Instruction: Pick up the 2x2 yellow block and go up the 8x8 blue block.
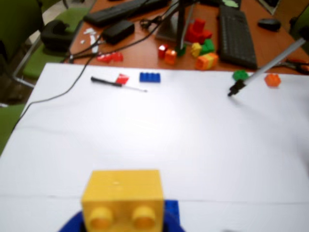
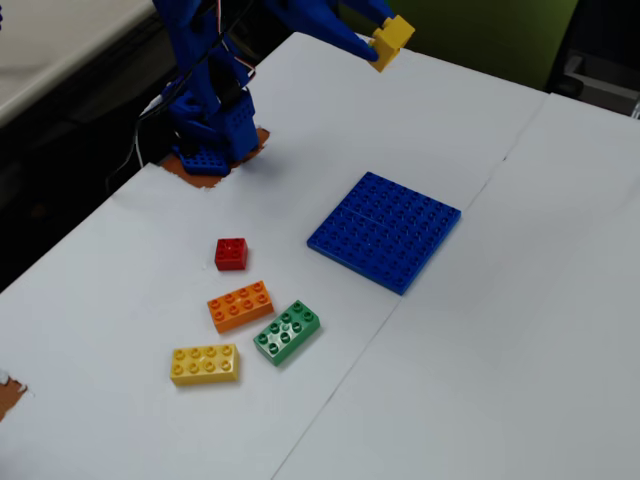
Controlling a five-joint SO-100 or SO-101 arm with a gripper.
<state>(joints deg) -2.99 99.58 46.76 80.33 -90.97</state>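
Observation:
My gripper [image 2: 382,42] is shut on the 2x2 yellow block [image 2: 391,38] and holds it high above the far part of the white table, straight beyond the 8x8 blue block [image 2: 385,230]. The blue block lies flat on the table with nothing on it. In the wrist view the yellow block [image 1: 123,195] fills the bottom centre, studs facing the camera, with the blue jaws of the gripper [image 1: 123,220] on either side of it. A corner of the blue block is in the wrist view.
A red brick [image 2: 231,253], an orange brick [image 2: 241,305], a green brick [image 2: 287,331] and a long yellow brick [image 2: 204,364] lie left of the baseplate. The arm base [image 2: 210,125] stands far left. The wrist view shows a screwdriver [image 1: 118,83], a small blue brick [image 1: 149,77] and loose bricks [image 1: 200,48].

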